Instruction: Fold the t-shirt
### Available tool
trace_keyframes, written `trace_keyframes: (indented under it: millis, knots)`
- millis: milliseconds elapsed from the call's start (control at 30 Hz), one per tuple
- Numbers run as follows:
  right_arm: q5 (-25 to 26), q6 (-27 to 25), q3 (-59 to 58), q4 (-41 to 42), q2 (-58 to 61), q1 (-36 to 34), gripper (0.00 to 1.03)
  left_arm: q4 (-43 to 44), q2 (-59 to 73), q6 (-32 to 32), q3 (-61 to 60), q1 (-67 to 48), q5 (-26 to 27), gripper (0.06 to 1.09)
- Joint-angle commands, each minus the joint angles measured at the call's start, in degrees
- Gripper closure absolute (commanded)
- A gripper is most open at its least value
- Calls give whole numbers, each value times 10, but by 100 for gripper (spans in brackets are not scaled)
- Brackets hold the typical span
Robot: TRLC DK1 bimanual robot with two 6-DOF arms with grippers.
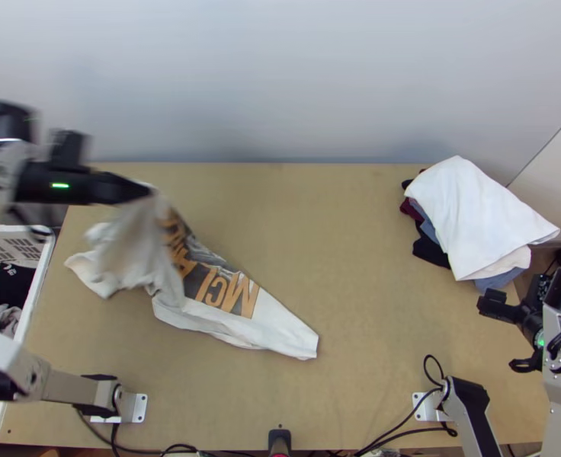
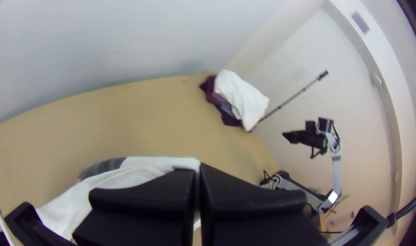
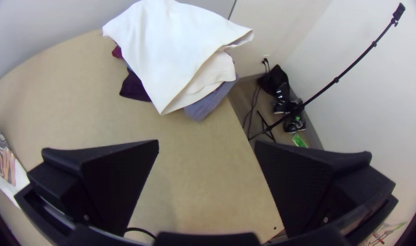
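the t-shirt [image 1: 280,324] is lying bunched and stretched out across the left and middle of the top view, on the table [image 1: 372,266]. the left gripper [image 1: 142,192], at upper left, is pinching its raised end, jaws closed together on the cloth. at lower right, below the clothes pile [image 1: 471,206], the right gripper [image 1: 501,335] is holding nothing, its jaws standing wide apart.

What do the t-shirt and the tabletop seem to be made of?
The t-shirt looks like soft, matte knit, probably cotton, since it hangs and creases loosely. The tabletop could be wood or laminate: light tan, flat and smooth, with a dull finish.
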Motion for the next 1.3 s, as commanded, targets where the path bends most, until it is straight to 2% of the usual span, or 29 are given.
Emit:
trace_keyframes:
  millis: [0, 100, 233, 333, 433, 467, 500, 567, 600, 633, 733, 867, 900, 1000, 1033, 1100, 1200, 1267]
  knots:
    - [1, -3, -10, -14, -23, -12, 5, 164, -1, -158, 23, -375, -108, 104]
    - [1, -5, -4, -32, -42, -37, 5, 225, 63, -175, 43, -444, -120, 104]
    - [4, -13, -3, -61, -86, -75, 5, 286, 183, -202, 135, -481, -133, 104]
    - [4, -14, -3, -83, -122, -101, 5, 386, 244, -238, 148, -505, -138, 104]
    - [4, -13, -3, -100, -151, -123, 5, 440, 300, -242, 158, -535, -150, 103]
    - [3, -13, -4, -106, -159, -126, 5, 448, 315, -242, 158, -544, -154, 98]
    - [3, -13, -5, -111, -165, -126, 5, 448, 328, -241, 158, -553, -155, 84]
    - [3, -12, -11, -119, -174, -128, 5, 439, 348, -240, 156, -568, -156, 38]
    - [3, -12, -12, -119, -176, -128, 5, 432, 357, -240, 153, -574, -155, 19]
    - [3, -12, -12, -119, -177, -128, 5, 417, 364, -232, 152, -581, -151, 9]
    - [3, -11, -13, -119, -176, -128, 5, 370, 355, -180, 142, -603, -149, 9]
    - [1, -6, -18, -113, -172, -128, 5, 359, 310, -170, 125, -606, -146, 9]
    - [1, -4, -19, -112, -170, -127, 5, 356, 300, -170, 125, -606, -125, 9]
    - [1, -4, -19, -105, -163, -125, 5, 318, 275, -165, 122, -589, 13, 9]
    - [1, -4, -19, -104, -160, -123, 5, 314, 267, -163, 108, -588, 19, 9]
    - [1, -6, -19, -99, -156, -118, 5, 287, 272, -124, 84, -589, 2, 9]
    - [1, -8, -18, -94, -150, -111, 5, 195, 326, -12, 68, -593, -101, 10]
    - [2, -11, -18, -90, -148, -109, 5, 188, 357, 30, 22, -597, -194, 10]
